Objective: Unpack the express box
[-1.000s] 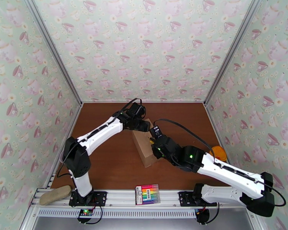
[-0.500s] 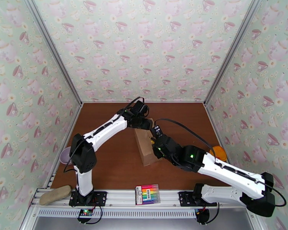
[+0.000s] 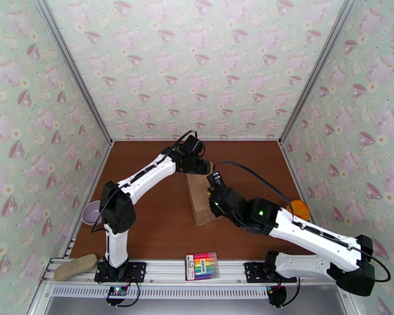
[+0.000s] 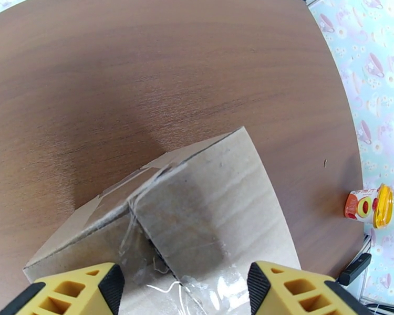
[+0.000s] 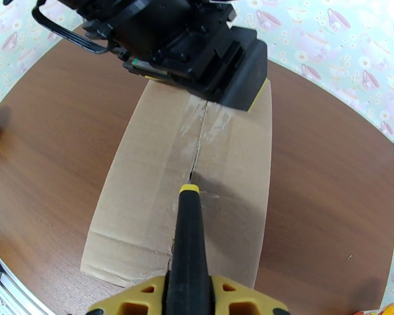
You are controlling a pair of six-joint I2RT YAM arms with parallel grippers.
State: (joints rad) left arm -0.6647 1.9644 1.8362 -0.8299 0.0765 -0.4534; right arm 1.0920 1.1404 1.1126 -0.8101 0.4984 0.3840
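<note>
Express box, mid-tabletop: seam apparently part-slit, flaps unopened; right gripper clamps black tool; left gripper spread above.

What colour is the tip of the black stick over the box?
The tip of the stick is yellow; the right wrist view shows it best.

**Q:** What carries everything?
**A:** A brown wooden table, seen from above.
**Q:** What lies on it?
**A:** Centre: a cardboard box, its long side running roughly 12 to 6 o'clock. 3 o'clock, at the edge: an orange-lidded jar. 9 o'clock, at the edge: a lilac bowl. 6 o'clock: a pack of markers on the metal rail. 7 o'clock: a tan oblong block.
</note>
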